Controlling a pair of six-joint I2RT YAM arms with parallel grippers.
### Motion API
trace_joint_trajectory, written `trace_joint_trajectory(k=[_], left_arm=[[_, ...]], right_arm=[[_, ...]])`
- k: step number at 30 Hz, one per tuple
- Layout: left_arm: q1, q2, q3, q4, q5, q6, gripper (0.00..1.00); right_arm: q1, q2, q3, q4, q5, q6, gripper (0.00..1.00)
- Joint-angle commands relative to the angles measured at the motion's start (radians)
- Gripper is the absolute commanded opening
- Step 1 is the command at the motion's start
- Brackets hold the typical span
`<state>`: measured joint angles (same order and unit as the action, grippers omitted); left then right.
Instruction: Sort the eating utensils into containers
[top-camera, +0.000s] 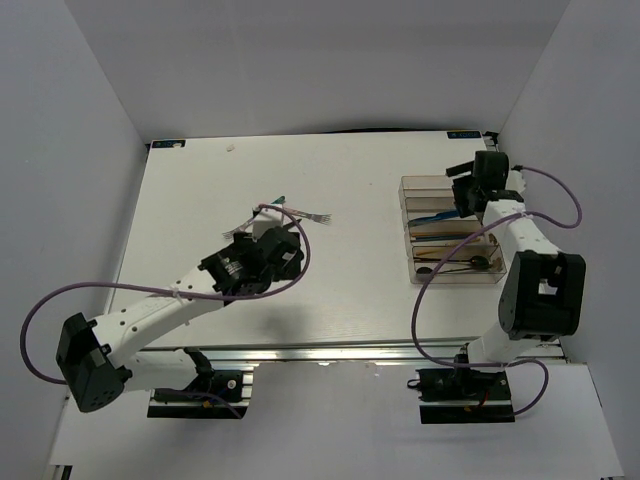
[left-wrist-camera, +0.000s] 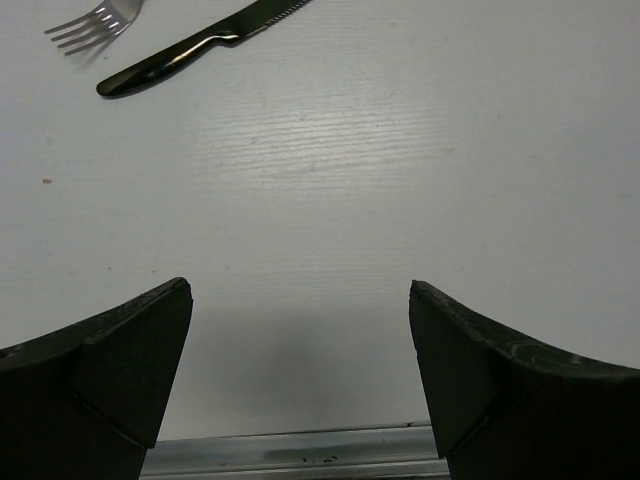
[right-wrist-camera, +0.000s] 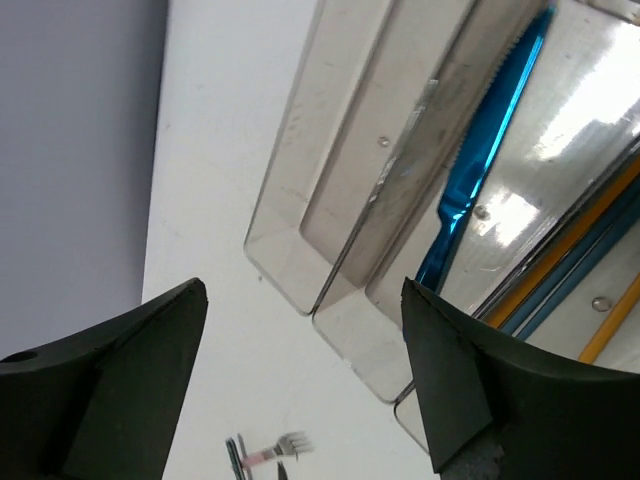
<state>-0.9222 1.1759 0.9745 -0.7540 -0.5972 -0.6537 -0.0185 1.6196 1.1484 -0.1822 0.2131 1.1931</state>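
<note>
The compartment tray (top-camera: 408, 240) stands at the right of the table. In it lie a blue knife (top-camera: 432, 215), thin chopsticks (top-camera: 440, 237) and a black spoon (top-camera: 458, 265). My right gripper (top-camera: 465, 192) hovers open over the tray's far end with nothing between its fingers. The right wrist view shows the blue knife (right-wrist-camera: 490, 130) in its slot, beside empty compartments of the tray (right-wrist-camera: 330, 150). Loose forks (top-camera: 305, 214) lie mid-table. My left gripper (top-camera: 268, 248) is open just in front of them. In the left wrist view a fork's tines (left-wrist-camera: 95, 25) and a black knife (left-wrist-camera: 190, 50) lie ahead of the gripper (left-wrist-camera: 300, 290).
White walls close in the table on the left, back and right. A metal rail (left-wrist-camera: 290, 455) runs along the table's near edge, closer to me than my left gripper. Purple cables loop from both arms. A pink-handled fork (right-wrist-camera: 275, 450) shows far off in the right wrist view.
</note>
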Motion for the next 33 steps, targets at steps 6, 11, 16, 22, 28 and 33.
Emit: trace_joint_trajectory(k=[6,11,16,22,28,33], left_arm=[[0.310,0.169,0.082,0.105,0.178,0.185,0.98],[0.476,0.388,0.222,0.114,0.355,0.405,0.98],[0.612,0.623,0.360,0.044,0.466,0.601,0.97],[0.625,0.724,0.463,0.024,0.536,0.704,0.96],[0.623,0.786,0.475,0.022,0.588,0.710,0.94],[0.623,0.821,0.472,0.015,0.591,0.704,0.92]], right_arm=[[0.017,-0.193,0.129,-0.053,-0.173,-0.405,0.89],[0.046,-0.311,0.051,-0.102,-0.441,-0.564,0.89],[0.058,-0.446,-0.111,-0.097,-0.535,-0.613,0.89],[0.104,-0.556,-0.240,-0.086,-0.621,-0.621,0.89],[0.109,-0.592,-0.246,-0.112,-0.618,-0.656,0.89],[0.109,-0.604,-0.224,-0.114,-0.624,-0.647,0.89]])
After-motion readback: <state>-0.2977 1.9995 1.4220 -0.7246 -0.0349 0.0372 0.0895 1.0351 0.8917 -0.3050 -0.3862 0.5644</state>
